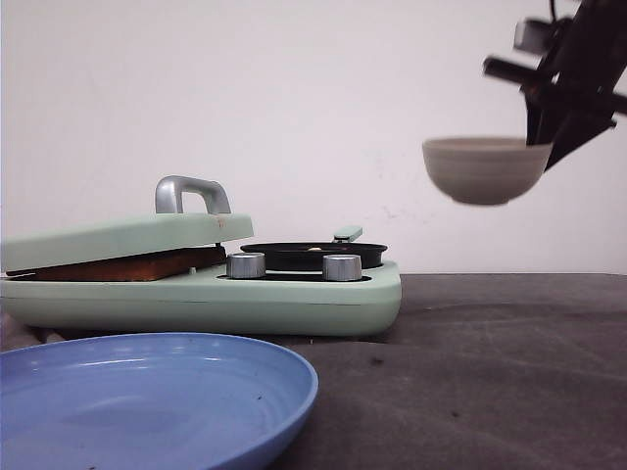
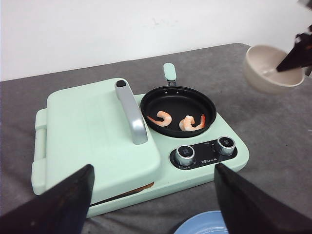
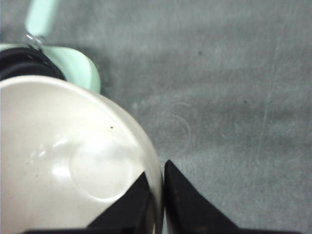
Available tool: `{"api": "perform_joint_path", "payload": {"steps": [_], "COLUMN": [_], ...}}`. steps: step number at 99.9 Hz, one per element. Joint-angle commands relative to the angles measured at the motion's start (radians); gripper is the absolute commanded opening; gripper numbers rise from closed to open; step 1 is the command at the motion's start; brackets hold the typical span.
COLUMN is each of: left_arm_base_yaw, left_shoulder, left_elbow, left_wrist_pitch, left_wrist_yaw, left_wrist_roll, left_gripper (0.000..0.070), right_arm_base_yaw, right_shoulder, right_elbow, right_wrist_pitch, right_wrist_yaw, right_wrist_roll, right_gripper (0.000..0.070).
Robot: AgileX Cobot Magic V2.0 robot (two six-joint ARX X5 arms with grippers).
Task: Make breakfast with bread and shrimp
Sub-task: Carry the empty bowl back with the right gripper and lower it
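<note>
The right gripper [image 3: 157, 195] pinches the empty beige ribbed bowl's [image 1: 485, 169] rim aloft; the left gripper [image 2: 153, 202] hangs spread above two orange-pink shrimp [image 2: 178, 120] in the round black pan [image 2: 178, 106].

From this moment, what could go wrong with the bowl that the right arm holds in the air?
The right gripper pinches the beige bowl only by one thin part of its rim, high above the table; it might slip or tilt and fall. The bowl looks empty, and two shrimp lie in the black pan. If the arm swings back low, it might strike the pan's handle.
</note>
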Motion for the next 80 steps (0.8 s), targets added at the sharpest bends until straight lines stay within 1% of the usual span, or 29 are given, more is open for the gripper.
{"api": "perform_joint_path", "payload": {"steps": [1,16,59,80], "left_arm_base_yaw": [-0.002,-0.002,-0.002,-0.002], "left_shoulder": [0.006,0.006,0.006,0.006], "left_elbow": [0.004,0.004,0.004,0.004], "left_wrist_pitch": [0.016,0.015,0.014,0.011], "left_wrist_yaw": [-0.005,-0.005,-0.007,-0.007], "left_wrist_roll": [-0.010,-0.010,-0.010,-0.010], "left_gripper": [0.0422,0.0422,0.0422,0.0422], "right_arm_base_yaw": [-0.007,-0.012,-0.031,-0.031], "right_shoulder": [0.047,0.130,0.260,0.270], "right_elbow": [0.044,0.085,0.084,0.083], "right_wrist_pitch": [-0.011,-0.042,-0.098,-0.084], "right_wrist_yaw": [-0.005,-0.001,0.000,-0.002], "right_wrist_roll": [-0.030,-0.048,-0.071,-0.072], "right_gripper": [0.0004,0.0004,0.0004,0.0004]}}
